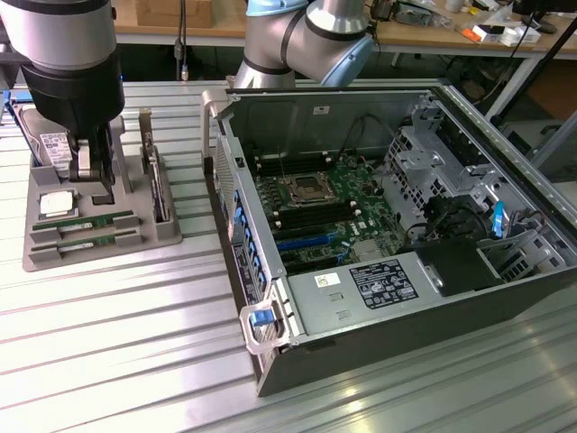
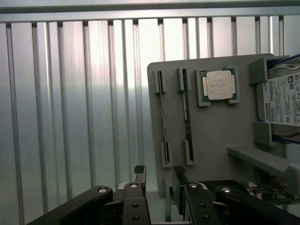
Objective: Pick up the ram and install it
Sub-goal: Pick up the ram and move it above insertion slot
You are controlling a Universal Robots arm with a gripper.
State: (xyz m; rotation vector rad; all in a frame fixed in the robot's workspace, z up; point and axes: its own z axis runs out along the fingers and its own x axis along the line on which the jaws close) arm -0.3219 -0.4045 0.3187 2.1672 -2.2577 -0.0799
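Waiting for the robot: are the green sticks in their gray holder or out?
In. The ram and its twin lie in slots of the gray holder.

A robotics lab: a ribbed aluminium table (image 1: pixel 117 316) carries an opened computer case (image 1: pixel 397 117) (motherboard (image 1: pixel 315 203) exposed), and cluttered workbenches (image 1: pixel 415 34) stand behind it.

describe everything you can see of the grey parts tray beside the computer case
The grey parts tray looks like matte moulded plastic and lies flat on the ribbed metal table, at the exterior view's left of the open computer case, apart from it. Raised slots hold two green ram sticks on edge, side by side. A square recess holds the silver CPU, and a hard drive rests at one end. The open gripper hangs just above it.
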